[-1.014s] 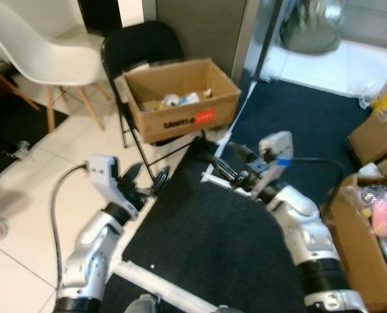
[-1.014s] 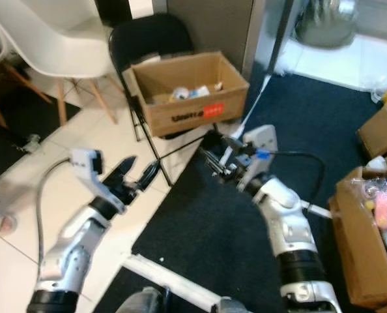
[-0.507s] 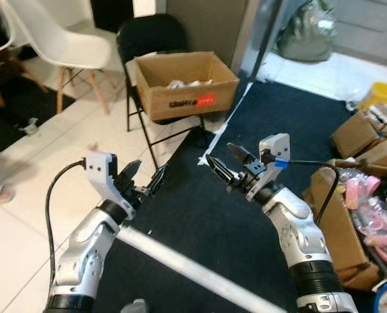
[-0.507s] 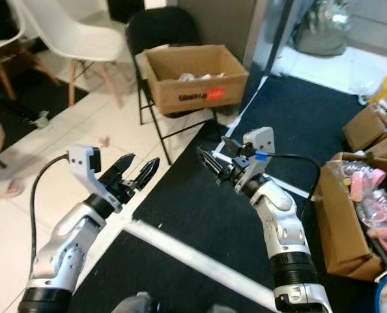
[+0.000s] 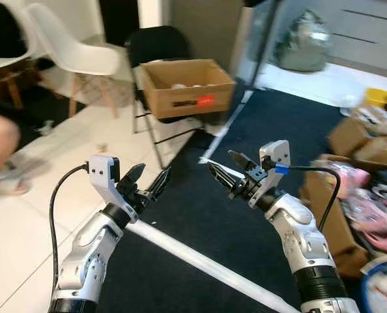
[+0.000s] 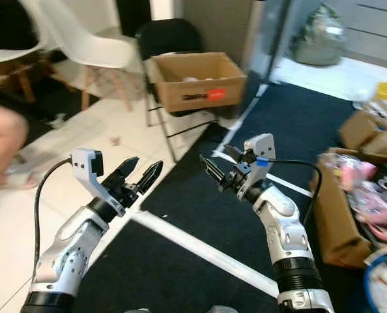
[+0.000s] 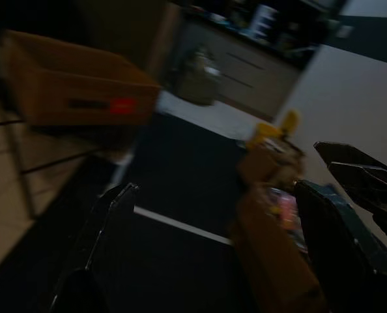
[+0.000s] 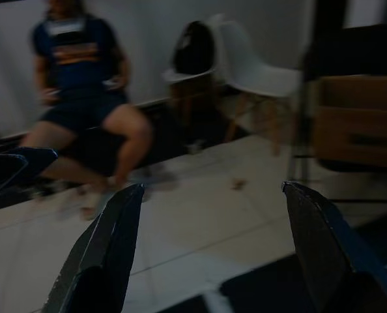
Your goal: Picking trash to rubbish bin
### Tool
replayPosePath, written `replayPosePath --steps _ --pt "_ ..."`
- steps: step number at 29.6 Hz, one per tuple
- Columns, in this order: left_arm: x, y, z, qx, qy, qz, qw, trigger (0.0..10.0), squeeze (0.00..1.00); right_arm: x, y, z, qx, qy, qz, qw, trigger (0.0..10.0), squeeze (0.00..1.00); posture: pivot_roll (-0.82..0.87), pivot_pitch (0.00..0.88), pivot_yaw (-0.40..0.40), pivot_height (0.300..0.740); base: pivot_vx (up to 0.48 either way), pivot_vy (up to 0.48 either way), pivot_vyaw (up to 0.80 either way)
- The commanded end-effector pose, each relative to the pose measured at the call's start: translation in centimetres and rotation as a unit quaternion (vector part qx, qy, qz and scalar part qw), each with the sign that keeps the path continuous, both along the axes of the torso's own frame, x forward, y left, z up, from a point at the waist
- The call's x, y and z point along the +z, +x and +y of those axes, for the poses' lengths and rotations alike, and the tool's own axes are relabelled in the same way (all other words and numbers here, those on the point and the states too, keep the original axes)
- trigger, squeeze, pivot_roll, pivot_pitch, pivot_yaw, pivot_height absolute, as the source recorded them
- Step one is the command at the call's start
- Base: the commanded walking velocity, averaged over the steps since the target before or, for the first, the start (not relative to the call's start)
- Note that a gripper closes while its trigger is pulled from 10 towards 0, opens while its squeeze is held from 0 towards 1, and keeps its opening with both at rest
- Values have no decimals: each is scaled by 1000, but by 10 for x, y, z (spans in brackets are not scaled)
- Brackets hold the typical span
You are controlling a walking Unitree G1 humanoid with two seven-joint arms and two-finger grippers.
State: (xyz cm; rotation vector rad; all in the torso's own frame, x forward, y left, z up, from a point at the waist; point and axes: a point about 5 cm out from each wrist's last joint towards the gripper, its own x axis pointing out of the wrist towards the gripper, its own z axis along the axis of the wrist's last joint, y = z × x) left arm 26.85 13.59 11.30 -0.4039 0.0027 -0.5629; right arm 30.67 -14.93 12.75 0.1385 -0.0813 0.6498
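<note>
An open cardboard box (image 5: 187,88) with a red label rests on a black folding chair (image 5: 156,40) at the far end of the floor; pale scraps lie inside it. On the white tiles lie a small scrap (image 5: 101,148) and another bit (image 5: 45,126). Both arms are raised in front of me. My left gripper (image 5: 148,182) is open over the edge of the dark carpet, with nothing between its fingers (image 7: 102,241). My right gripper (image 5: 224,171) is open above the carpet, also holding nothing. The box (image 7: 70,85) appears in the left wrist view too.
A white line (image 5: 200,261) crosses the dark carpet (image 5: 278,124). A person (image 8: 83,72) sits at my left, one leg (image 5: 1,140) reaching over the tiles. White chairs (image 5: 70,49) stand at the back left. Cardboard boxes (image 5: 350,137) and pink items (image 5: 376,208) crowd the right; a grey bag (image 5: 304,42) lies far back.
The whole picture has shifted as the camera moved back and turned; the box looks farther away and the person's leg has come into view. Both grippers stay open and raised.
</note>
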Motion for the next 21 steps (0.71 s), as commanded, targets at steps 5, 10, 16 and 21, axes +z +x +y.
replayPosePath --steps 5,10,16,21 --pt "-2 -1 0 -5 0 4 1000 10000 0 1 0 3 11 -4 0 1000 10000 0 22 0 -30 740 0 0 781" --pt "-1 0 -1 -8 0 0 1000 10000 0 2 0 3 13 -5 -1 1000 10000 0 16 0 -25 740 0 0 781" --pt "0 0 -1 -16 3 -9 1000 10000 0 2 1 3 15 -6 0 1000 10000 0 16 0 -25 740 0 0 781" --pt "1 0 -2 -19 4 -11 1000 10000 0 1 1 4 16 -7 0 1000 10000 0 16 0 -25 740 0 0 781"
